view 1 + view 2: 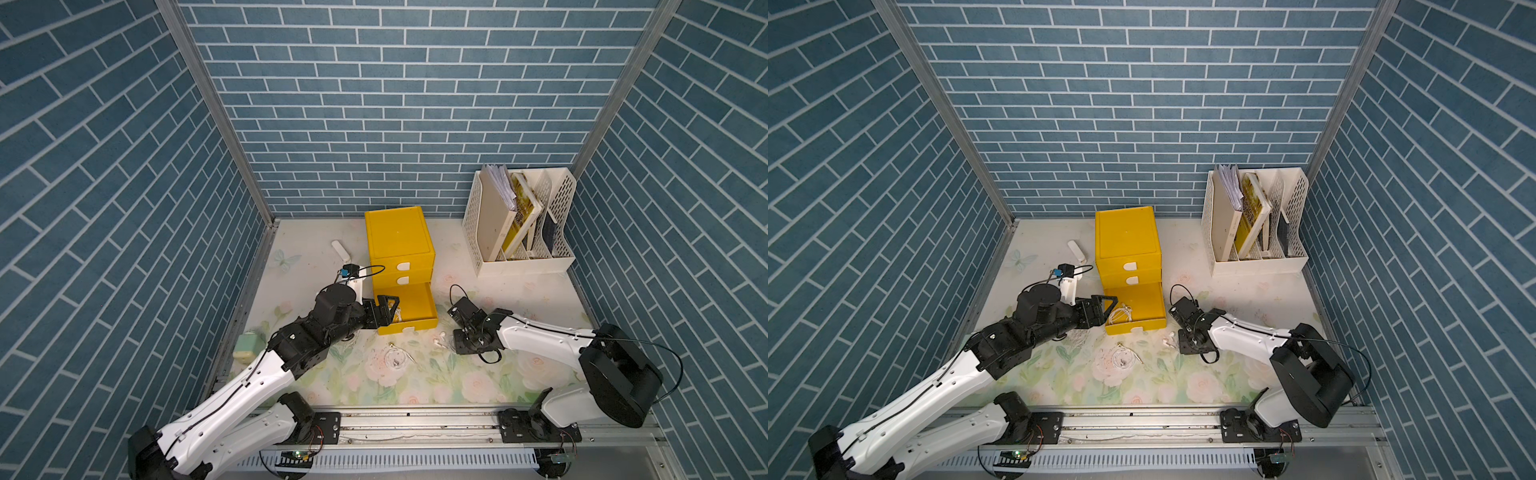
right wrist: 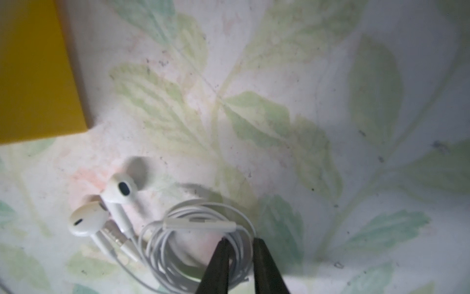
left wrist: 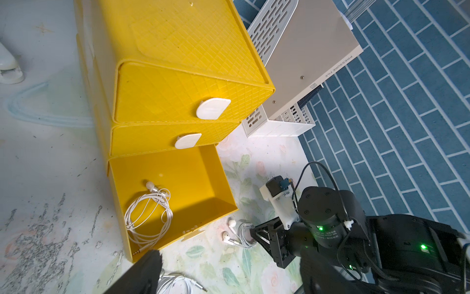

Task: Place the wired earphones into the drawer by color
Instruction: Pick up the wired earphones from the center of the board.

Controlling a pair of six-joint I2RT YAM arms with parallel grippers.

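A yellow cabinet [image 1: 399, 241] has its bottom drawer [image 1: 415, 309] [image 3: 193, 178] pulled out. One coil of white wired earphones [image 1: 1121, 313] [image 3: 148, 216] lies inside it. My left gripper [image 1: 388, 309] [image 3: 229, 264] hangs open and empty at the drawer's left side. A second white coil [image 1: 395, 359] [image 3: 178, 282] lies on the mat in front. A third white coil [image 1: 440, 341] [image 2: 198, 229] lies off the drawer's front right corner. My right gripper [image 2: 240, 240] [image 3: 251, 231] is down on it, fingers shut on the coil's strands, earbuds lying free.
A white file rack [image 1: 519, 224] with books stands at the back right. A small white stick [image 1: 340, 249] lies left of the cabinet. A mint-green box [image 1: 248, 345] sits at the mat's left edge. Blue brick walls enclose three sides.
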